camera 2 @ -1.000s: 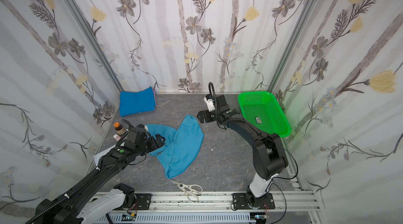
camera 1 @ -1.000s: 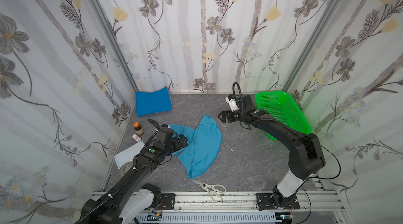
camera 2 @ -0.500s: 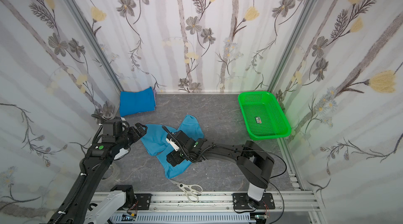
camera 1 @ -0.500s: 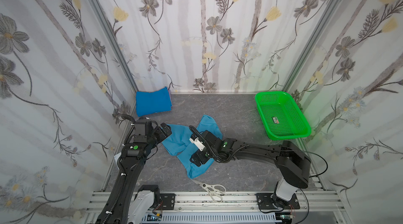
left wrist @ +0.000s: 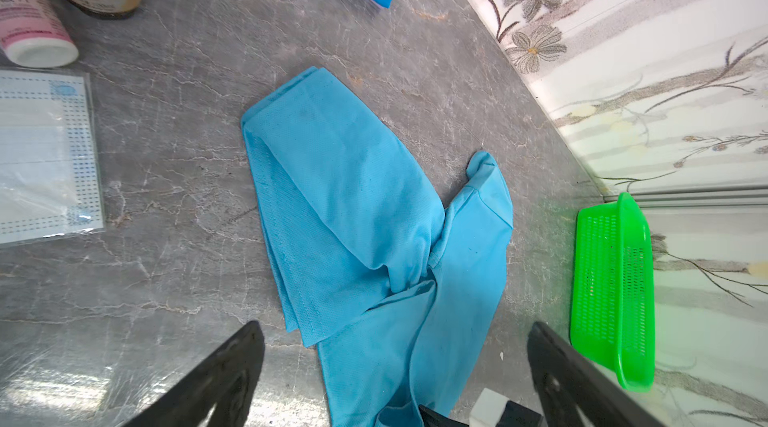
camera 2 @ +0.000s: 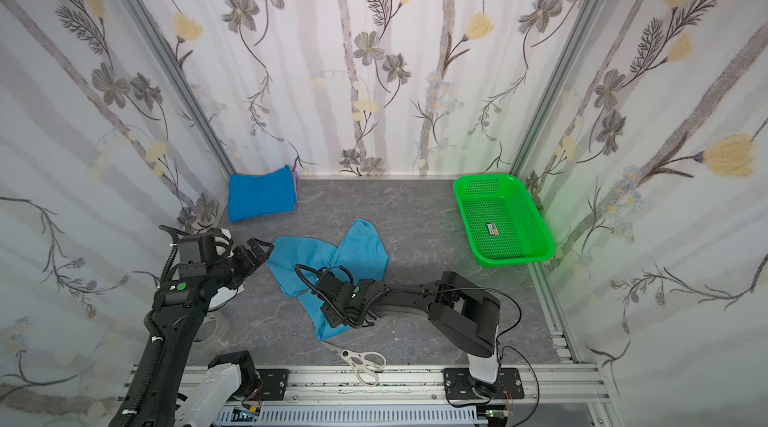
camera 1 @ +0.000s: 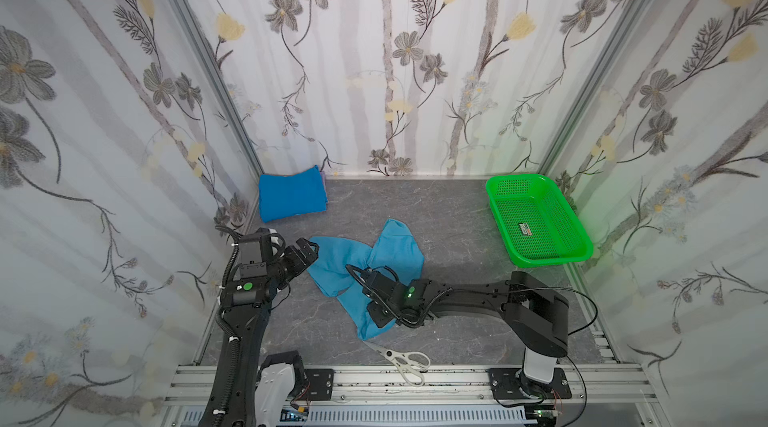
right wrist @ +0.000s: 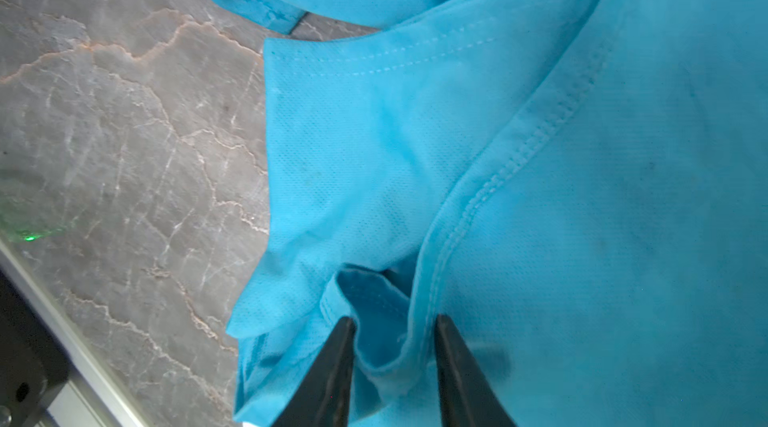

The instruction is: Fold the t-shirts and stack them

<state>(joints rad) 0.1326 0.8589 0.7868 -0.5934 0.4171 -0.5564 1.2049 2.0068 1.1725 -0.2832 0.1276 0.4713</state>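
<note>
Near the middle of the frame in both top views, the light shirt [camera 1: 390, 246] lies crumpled on the worktop [camera 1: 457, 213]. We see the right gripper [camera 1: 376, 314] low on the lower part of this shirt. In the right wrist view its fingers [right wrist: 332, 371] stand narrow, and a fold of the cloth lies between them, not yet pinched. At the left edge of the same shirt hangs the left gripper [camera 1: 311, 249], spread wide and holding nothing. We find the dark shirt [camera 1: 291, 198] folded in the upper left corner of the worktop, well apart. A basket [camera 1: 552, 256] stands at the right, and scissors [camera 1: 401, 358] lie near the lower tip of the light shirt.
</note>
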